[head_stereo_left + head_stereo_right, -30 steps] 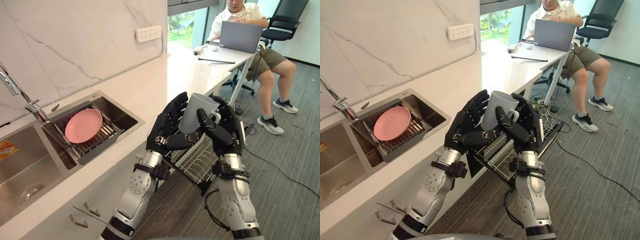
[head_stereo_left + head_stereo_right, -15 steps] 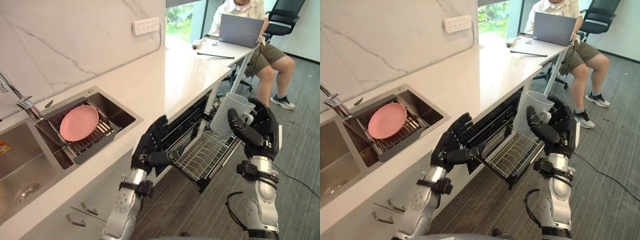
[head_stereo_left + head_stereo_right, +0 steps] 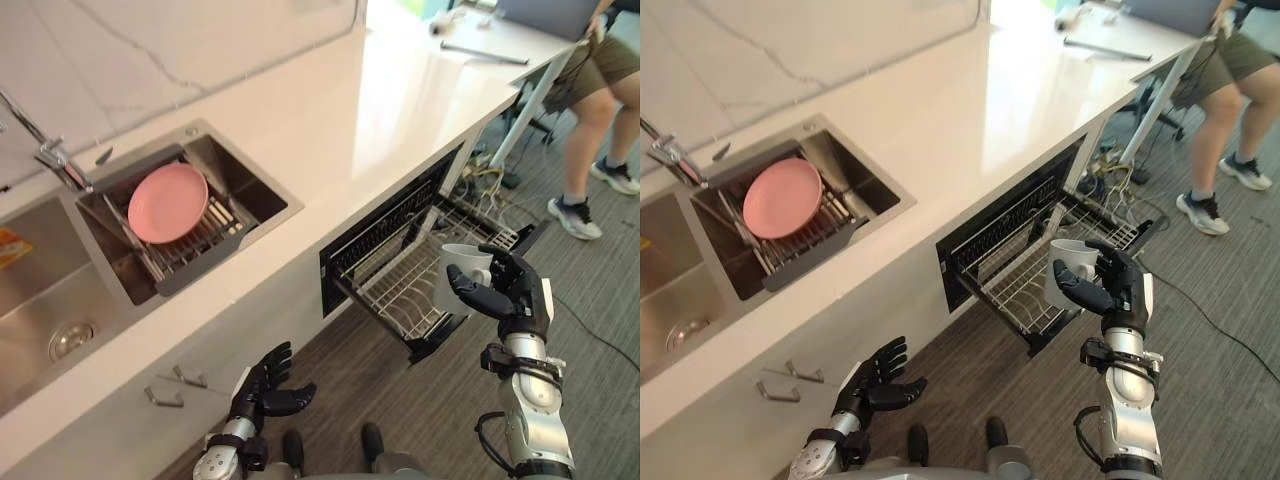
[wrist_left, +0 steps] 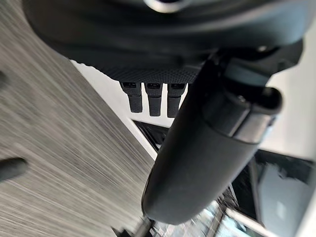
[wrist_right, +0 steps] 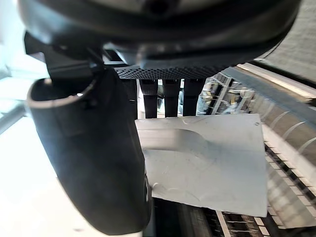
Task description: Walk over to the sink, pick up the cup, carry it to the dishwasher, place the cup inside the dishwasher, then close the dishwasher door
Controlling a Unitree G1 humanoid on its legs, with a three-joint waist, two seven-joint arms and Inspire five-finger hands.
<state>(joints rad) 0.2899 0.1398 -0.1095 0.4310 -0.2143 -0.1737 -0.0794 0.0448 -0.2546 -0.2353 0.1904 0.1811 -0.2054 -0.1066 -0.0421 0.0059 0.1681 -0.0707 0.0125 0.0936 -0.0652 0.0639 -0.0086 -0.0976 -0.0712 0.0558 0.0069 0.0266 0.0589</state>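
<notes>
Right hand curled round a smooth white cylindrical cup, above the dishwasher's pulled-out wire-grid rack. Left hand hangs low, fingers loosely spread, empty.

Daylight comes in from the far end of the room. The white worktop throws it back as a broad glare that whitens its far end. The sink walls lie in shade, and the dishwasher opening is dark. The floor is evenly lit, dimmer close under the worktop. In the wrist views the left robot hand and the right robot hand show as near-black masses against bright ground. The cup beside the right one is flatly lit, and the background past the thumb burns out to white.
</notes>
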